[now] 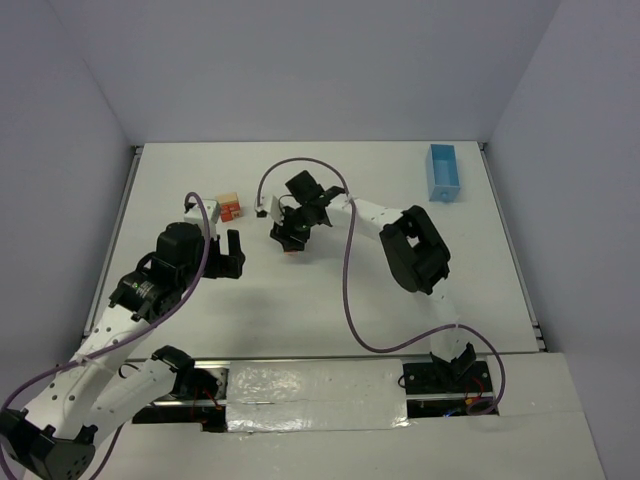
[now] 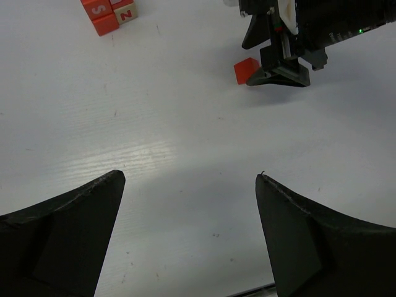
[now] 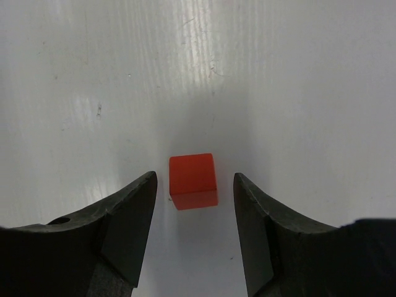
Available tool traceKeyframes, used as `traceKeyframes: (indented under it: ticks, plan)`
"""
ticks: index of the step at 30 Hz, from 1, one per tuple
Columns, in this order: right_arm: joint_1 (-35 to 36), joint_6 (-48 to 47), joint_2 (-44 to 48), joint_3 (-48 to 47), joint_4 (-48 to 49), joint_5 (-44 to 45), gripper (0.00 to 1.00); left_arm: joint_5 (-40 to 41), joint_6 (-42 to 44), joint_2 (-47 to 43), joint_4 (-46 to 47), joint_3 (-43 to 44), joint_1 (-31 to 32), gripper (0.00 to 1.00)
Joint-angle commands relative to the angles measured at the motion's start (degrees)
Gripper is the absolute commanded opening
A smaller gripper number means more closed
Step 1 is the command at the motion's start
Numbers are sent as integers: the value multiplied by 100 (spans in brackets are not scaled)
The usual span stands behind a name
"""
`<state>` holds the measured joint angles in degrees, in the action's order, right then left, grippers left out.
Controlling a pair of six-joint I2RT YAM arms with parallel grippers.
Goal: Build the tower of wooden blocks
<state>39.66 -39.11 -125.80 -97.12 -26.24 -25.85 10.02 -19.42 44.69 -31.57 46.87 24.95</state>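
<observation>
A single red-orange cube (image 3: 193, 180) rests on the white table, between the tips of my right gripper (image 3: 195, 176). Its jaws are open, with a narrow gap on each side of the cube, so nothing is gripped. In the top view the right gripper (image 1: 290, 238) points down over this cube (image 1: 290, 250) at mid table. A small cluster of red-orange and tan lettered blocks (image 1: 228, 207) stands at the left rear, also seen in the left wrist view (image 2: 110, 13). My left gripper (image 2: 190, 176) hangs wide open over bare table, just in front of that cluster.
A light-blue rectangular tray (image 1: 443, 172) lies at the far right rear. The right arm's purple cable loops over the middle of the table. Grey walls close the table on three sides.
</observation>
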Motion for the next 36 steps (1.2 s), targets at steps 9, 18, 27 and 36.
traceKeyframes:
  ticks: [9, 18, 27, 36]
  plan:
    - [121, -166, -550, -588, -759, 545, 48, -141, 114, -48, 257, 50, 27, 100]
    - [103, -202, -525, -448, -646, 484, 12, -158, 123, -13, 266, 59, 27, 99]
    - [-239, 808, 1028, 649, 171, -770, 0, -570, 184, -153, 318, 68, 27, 99]
    - [-196, 1696, 4981, 3708, 2087, -1661, 0, -3203, -2569, -65, 1599, -195, 19, 99]
